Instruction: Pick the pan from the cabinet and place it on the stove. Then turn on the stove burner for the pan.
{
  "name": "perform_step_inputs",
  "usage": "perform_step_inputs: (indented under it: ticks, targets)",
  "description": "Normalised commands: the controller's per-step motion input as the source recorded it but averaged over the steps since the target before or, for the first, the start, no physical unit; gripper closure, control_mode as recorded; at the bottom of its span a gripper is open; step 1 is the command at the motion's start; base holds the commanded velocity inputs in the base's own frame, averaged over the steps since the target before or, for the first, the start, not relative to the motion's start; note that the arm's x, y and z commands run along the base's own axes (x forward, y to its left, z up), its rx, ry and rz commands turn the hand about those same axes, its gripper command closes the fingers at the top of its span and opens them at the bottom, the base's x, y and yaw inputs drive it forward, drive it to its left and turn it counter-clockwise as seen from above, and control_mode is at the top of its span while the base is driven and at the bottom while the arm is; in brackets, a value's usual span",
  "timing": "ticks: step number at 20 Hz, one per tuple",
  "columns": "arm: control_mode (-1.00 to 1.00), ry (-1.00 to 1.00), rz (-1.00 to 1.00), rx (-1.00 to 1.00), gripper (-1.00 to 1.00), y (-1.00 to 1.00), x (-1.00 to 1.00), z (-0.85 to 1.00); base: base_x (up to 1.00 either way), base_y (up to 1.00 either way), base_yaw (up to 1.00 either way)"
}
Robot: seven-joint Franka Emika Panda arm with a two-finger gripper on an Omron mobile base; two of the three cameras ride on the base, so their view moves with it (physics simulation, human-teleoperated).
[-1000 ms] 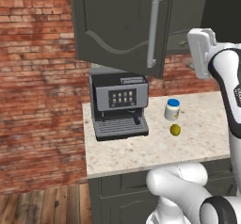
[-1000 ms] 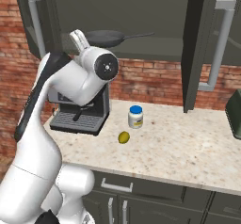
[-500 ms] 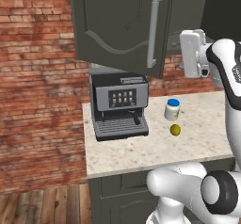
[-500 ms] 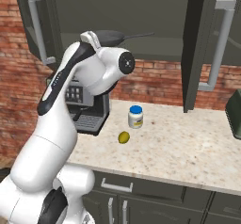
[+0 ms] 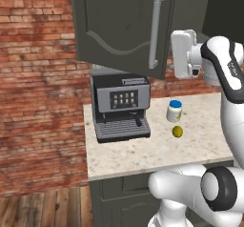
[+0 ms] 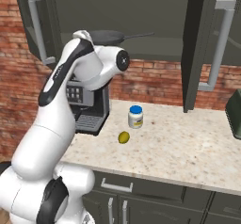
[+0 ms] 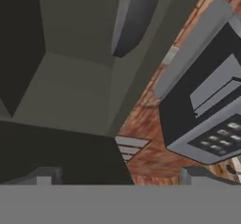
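1. Cabinet (image 6: 207,44) doors stand open; the pan (image 6: 107,36) sits on its shelf, ungrasped.
2. Claw (image 5: 183,54) raised near the shelf, holding nothing; opening unclear.
3. Stove placement and burner remain.

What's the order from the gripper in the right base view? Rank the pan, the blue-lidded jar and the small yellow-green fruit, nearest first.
1. pan: on the cabinet shelf, just beside the gripper.
2. blue-lidded jar: lower down, on the counter, right of the coffee machine.
3. yellow-green fruit: on the counter in front of the jar, nearer the front edge.
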Motion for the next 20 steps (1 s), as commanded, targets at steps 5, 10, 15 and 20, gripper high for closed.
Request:
perform_step_inputs:
  ticks: [5,10,15,20]
  targets:
    - [-1.0,0.01,0.07,0.0,-1.0,0.57,-0.15,0.0,0.0,0.0,0.0]
    - [-1.0,0.02,0.1,0.0,-1.0,0.54,-0.43,0.0,0.0,0.0,0.0]
    - [-1.0,0.01,0.12,0.0,-1.0,0.61,-0.61,0.0,0.0,0.0,0.0]
    - [-1.0,0.0,0.13,0.0,-1.0,0.68,-0.64,0.0,0.0,0.0,0.0]
